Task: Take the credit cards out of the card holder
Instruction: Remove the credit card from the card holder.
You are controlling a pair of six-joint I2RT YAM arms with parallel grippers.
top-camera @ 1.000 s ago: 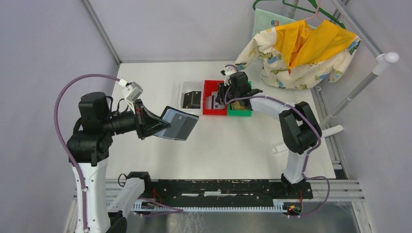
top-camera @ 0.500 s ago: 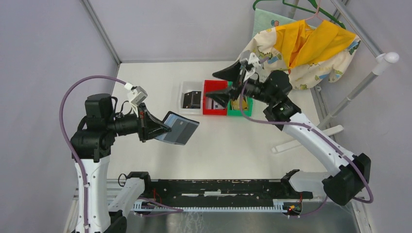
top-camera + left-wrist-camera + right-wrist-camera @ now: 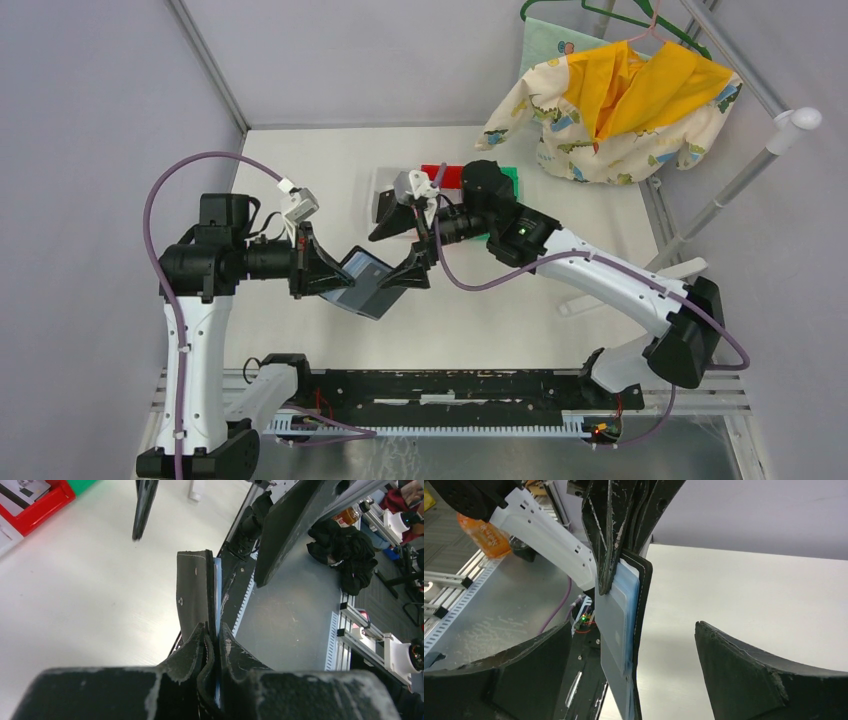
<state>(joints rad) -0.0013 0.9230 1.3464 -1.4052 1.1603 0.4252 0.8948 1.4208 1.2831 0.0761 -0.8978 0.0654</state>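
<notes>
My left gripper [image 3: 337, 273] is shut on one edge of the black card holder [image 3: 368, 286] and holds it up above the table. In the left wrist view the card holder [image 3: 194, 587] stands edge-on out of the left gripper [image 3: 213, 634]. My right gripper [image 3: 388, 256] is open, with one finger on each side of the holder's free end and touching nothing. The right wrist view shows a silvery-grey credit card [image 3: 616, 622] lying against the holder's light blue inside [image 3: 642, 630], between the spread fingers [image 3: 524, 672] of the right gripper [image 3: 634, 626].
At the back of the table stand a white bin [image 3: 379, 186], a red bin [image 3: 437, 172] and a green bin [image 3: 510, 176], partly hidden by the right arm. Clothes on hangers [image 3: 620, 95] are at the back right, by a white pipe rack [image 3: 745, 175].
The right arm has swung from the bins to the card holder, and its gripper has opened wide around the holder's end. The left arm has carried the holder lower.
</notes>
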